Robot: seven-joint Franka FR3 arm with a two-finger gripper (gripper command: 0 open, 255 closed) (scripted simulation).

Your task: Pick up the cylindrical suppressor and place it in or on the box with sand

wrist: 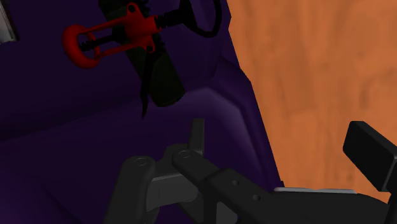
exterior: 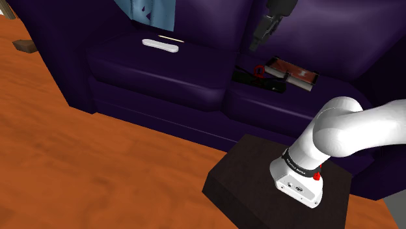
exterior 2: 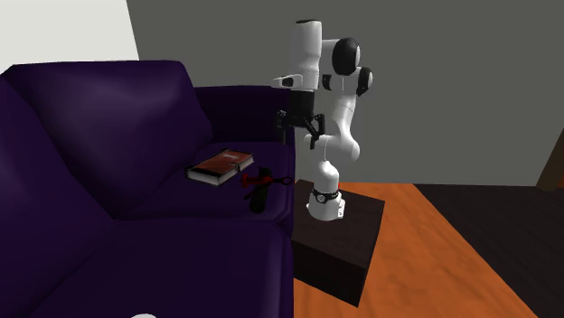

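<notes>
Black cylinder [wrist: 164, 76] on purple cushion [exterior 2: 172, 203], beside flat reddish box [exterior 2: 220, 166]

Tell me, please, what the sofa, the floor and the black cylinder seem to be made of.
Sofa: dark purple, likely leather or vinyl; glossy highlights on its cushions.
Floor: wood, orange-brown with grain streaks.
Black cylinder: matte black, perhaps metal or plastic; the look leaves it open.
</notes>
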